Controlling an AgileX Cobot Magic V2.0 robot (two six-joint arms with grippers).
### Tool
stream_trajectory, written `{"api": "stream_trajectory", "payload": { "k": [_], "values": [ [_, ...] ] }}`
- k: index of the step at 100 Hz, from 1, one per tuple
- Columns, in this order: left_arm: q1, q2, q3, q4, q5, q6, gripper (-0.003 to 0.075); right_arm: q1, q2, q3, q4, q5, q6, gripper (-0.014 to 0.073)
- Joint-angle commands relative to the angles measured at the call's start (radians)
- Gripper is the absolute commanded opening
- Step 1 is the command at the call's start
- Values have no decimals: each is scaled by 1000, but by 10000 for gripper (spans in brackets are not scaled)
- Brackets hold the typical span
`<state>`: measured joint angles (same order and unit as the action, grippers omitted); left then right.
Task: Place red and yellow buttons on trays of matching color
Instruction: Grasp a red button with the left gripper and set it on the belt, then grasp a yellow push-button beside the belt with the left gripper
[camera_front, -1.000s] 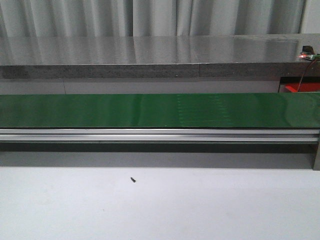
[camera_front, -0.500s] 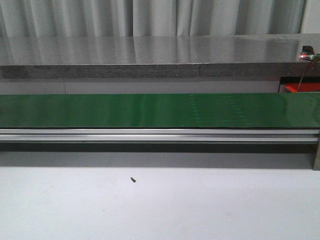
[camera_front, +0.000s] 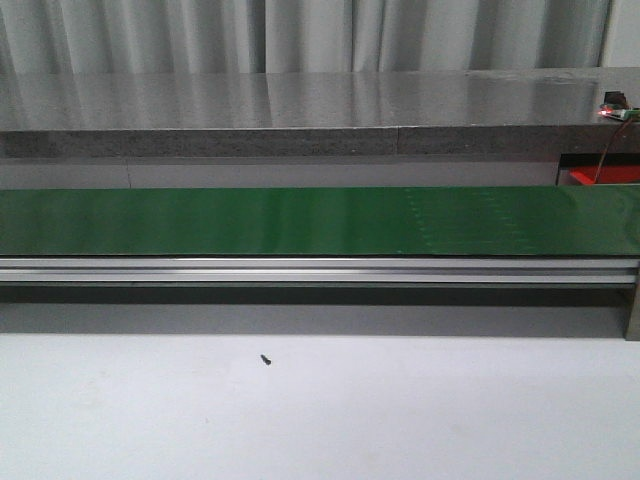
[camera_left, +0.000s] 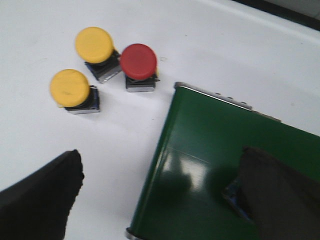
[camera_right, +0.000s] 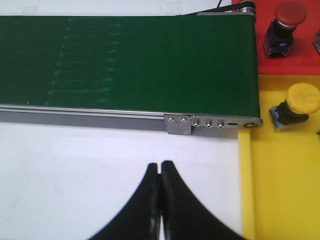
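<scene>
In the front view we see neither arm and no buttons, but the long green conveyor belt (camera_front: 320, 221) on its aluminium rail (camera_front: 320, 270), the white counter (camera_front: 400, 410) before it with one small dark screw (camera_front: 266, 359) lying on it, and a grey stone ledge (camera_front: 300, 110) behind. The red tray (camera_front: 598, 177) at the far right end of the belt is cut off by the picture's edge.

In the left wrist view the left gripper (camera_left: 150, 200) shows two black fingers (camera_left: 40, 197) spread wide apart, with nothing between them; both are cropped and blurred. They hang over the end of the belt (camera_left: 220, 165). On the counter (camera_left: 225, 50) just beyond that end stand two yellow-capped push buttons (camera_left: 93, 45) (camera_left: 70, 88) and one red-capped push button (camera_left: 138, 61), close together, the red one touching or nearly touching the farther yellow one.

In the right wrist view the right gripper (camera_right: 160, 185) has its jaws pressed together, holding nothing, above the counter (camera_right: 100, 170) beside the belt's other end (camera_right: 150, 65). Past that end a red-capped button (camera_right: 286, 20) sits on the red tray (camera_right: 295, 60) and a yellow-capped button (camera_right: 299, 102) on the yellow tray (camera_right: 280, 190); both trays are cropped. Something dark at the picture's edge on the red tray is too cut off to identify.

We can read no writing or label anywhere.
</scene>
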<state>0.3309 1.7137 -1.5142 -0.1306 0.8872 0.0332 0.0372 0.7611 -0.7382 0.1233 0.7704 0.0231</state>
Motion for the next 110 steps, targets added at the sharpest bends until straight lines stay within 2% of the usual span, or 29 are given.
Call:
{"api": "stream_trajectory", "payload": {
  "k": [1,22,59,110],
  "values": [
    [42,-32,-25,-5,-56,5,620,-1,-6,-25,-5,-58,-6,-106],
    [115,13,-25,-5,-79,14,620,-1,-6,-25,-5,-58,-6,-106],
    [127,150,-25,6,-126,219,620,-1,-6,-25,-5,-58,-6,-106],
    [127,280,-25,13,-329,222,620,-1,-6,-25,-5,-58,-6,-106]
  ]
}}
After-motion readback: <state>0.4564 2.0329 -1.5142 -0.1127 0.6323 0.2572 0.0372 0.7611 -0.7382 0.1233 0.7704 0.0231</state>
